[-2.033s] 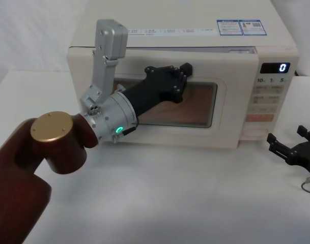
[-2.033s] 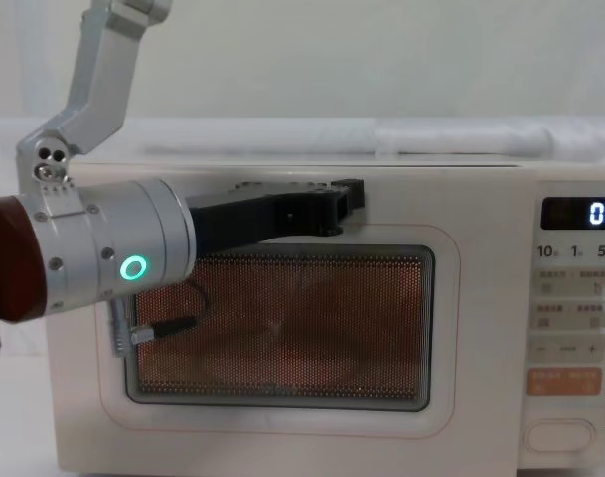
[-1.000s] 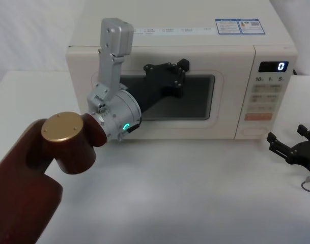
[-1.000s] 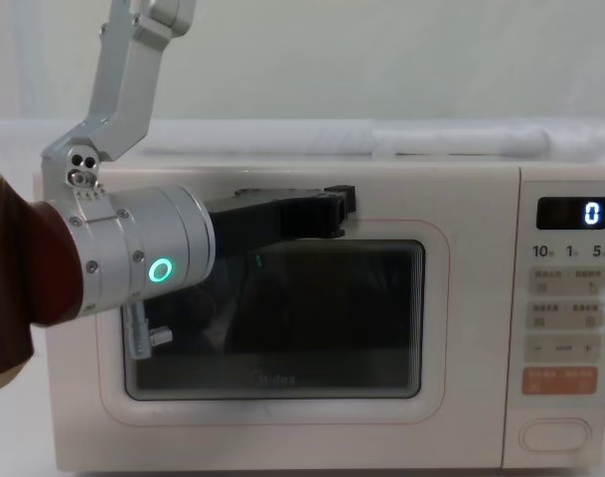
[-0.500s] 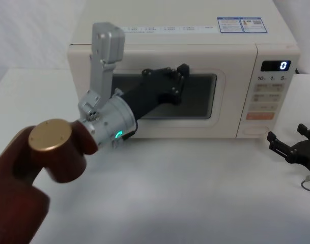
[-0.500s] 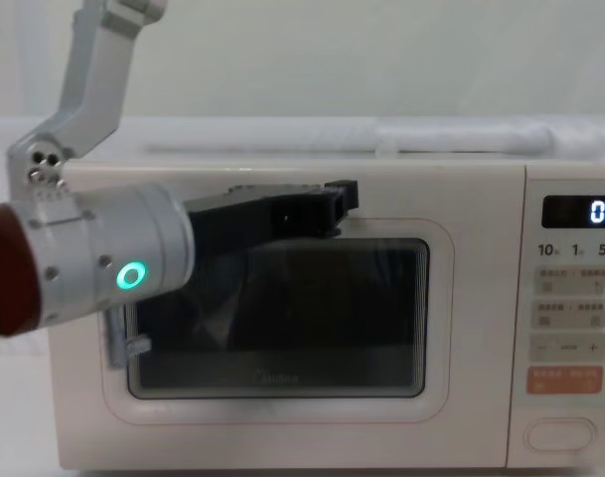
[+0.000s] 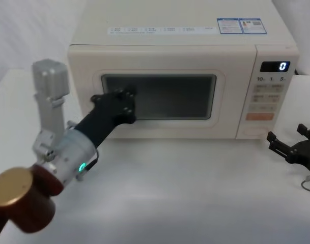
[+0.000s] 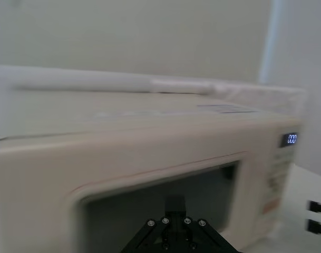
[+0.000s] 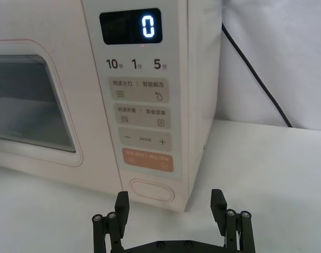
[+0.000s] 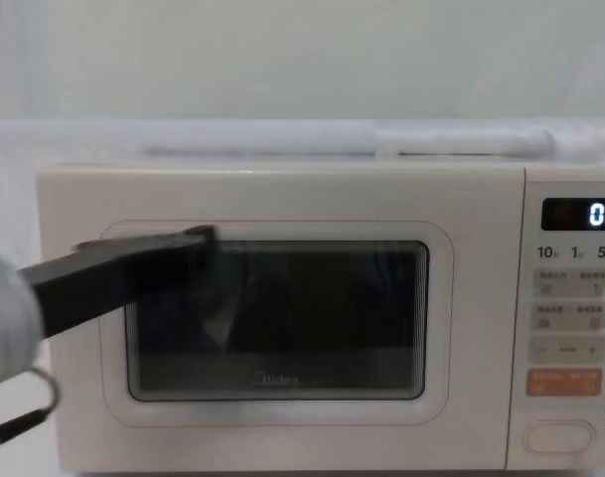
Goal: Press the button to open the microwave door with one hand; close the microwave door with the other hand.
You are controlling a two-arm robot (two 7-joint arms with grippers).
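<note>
We judge the microwave door (image 7: 160, 101), flush across the frame's centre, a stiff hinged panel to push flat-on (never gripped), with our left gripper (image 7: 114, 108) at its left edge, jaws unreadable, and right gripper (image 7: 296, 150) parked lower right, jaws apart

Soft even light; left hand (image 10: 133, 273) motion-blurred, left wrist view hazy.

White tabletop (image 7: 195, 193), pale plain wall (image 10: 302, 60), soft light
</note>
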